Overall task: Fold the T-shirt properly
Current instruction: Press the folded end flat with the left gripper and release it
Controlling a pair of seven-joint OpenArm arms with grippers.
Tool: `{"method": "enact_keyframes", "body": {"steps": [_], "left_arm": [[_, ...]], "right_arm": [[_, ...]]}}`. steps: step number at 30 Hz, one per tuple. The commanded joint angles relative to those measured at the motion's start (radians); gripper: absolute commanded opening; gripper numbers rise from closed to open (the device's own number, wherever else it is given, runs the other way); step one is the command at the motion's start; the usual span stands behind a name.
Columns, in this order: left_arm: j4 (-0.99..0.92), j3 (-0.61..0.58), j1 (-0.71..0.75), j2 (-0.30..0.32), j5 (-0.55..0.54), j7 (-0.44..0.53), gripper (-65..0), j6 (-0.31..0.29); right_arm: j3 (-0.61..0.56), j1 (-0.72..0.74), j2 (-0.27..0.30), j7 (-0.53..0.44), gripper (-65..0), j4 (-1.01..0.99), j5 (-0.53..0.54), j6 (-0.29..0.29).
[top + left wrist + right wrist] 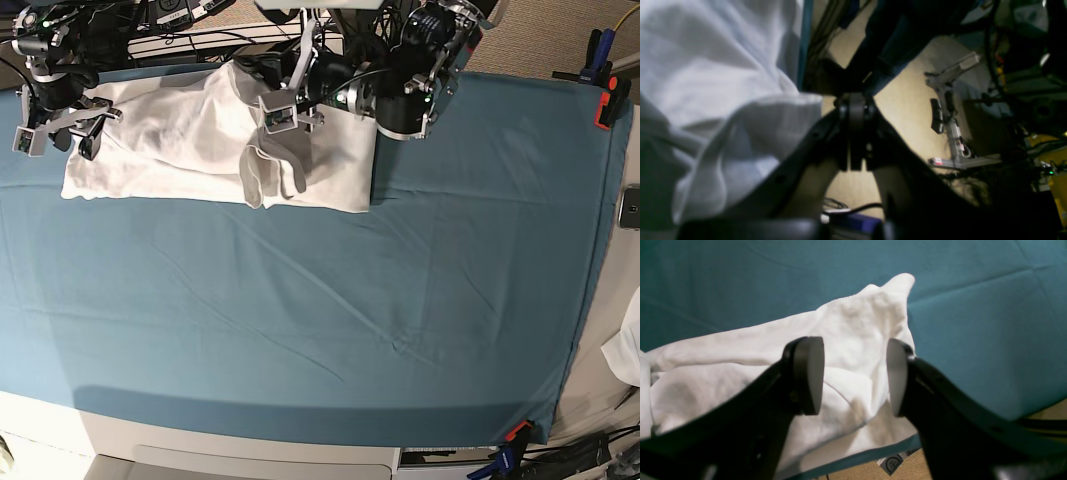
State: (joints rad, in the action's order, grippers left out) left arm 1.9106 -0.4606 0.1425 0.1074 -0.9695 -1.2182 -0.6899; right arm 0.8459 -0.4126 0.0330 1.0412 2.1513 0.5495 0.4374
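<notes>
T-shirt is seen bunched along the counter's far edge, between both claws. Right claw is held part open high above the left end of the cloth, nothing gripped. Left claw is pressed together, apparently empty, beside a raised fold. Spreading looks underway; pinching that end is called for next.
</notes>
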Motion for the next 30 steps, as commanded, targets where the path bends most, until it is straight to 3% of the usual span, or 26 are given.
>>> {"method": "enact_keyframes", "body": {"steps": [1, 3, 8, 15, 18, 26, 30], "left_arm": [[0.030, 0.001, -0.007, -0.010, -0.008, 0.019, -65.0, -0.008], [0.051, 0.003, -0.007, -0.010, 0.082, 0.024, -65.0, -0.007], [0.115, 0.072, -0.006, -0.006, 0.327, 0.098, -65.0, 0.132], [0.209, 0.208, 0.033, 0.006, 0.416, 0.146, -65.0, 0.204], [0.208, 0.208, 0.053, 0.036, 0.464, 0.146, -65.0, 0.249], [0.207, 0.208, 0.119, 0.046, 0.551, 0.142, -65.0, 0.250], [0.207, 0.170, 0.121, 0.045, 0.553, 0.151, -65.0, 0.283]], "right_arm": [[0.005, 0.000, 0.012, -0.029, -34.9, 0.013, 0.010, -0.001], [0.005, 0.000, 0.012, -0.029, -34.9, 0.013, 0.010, -0.001], [0.005, 0.000, 0.015, -0.029, -34.9, 0.013, 0.010, -0.001], [0.005, 0.000, 0.017, -0.029, -35.0, 0.013, 0.011, -0.001], [0.005, 0.000, 0.017, -0.029, -34.9, 0.013, 0.011, -0.001], [0.005, 0.000, 0.017, -0.032, -35.0, 0.013, 0.011, -0.001], [0.005, 0.000, 0.017, -0.032, -34.9, 0.013, 0.011, -0.001]]}}
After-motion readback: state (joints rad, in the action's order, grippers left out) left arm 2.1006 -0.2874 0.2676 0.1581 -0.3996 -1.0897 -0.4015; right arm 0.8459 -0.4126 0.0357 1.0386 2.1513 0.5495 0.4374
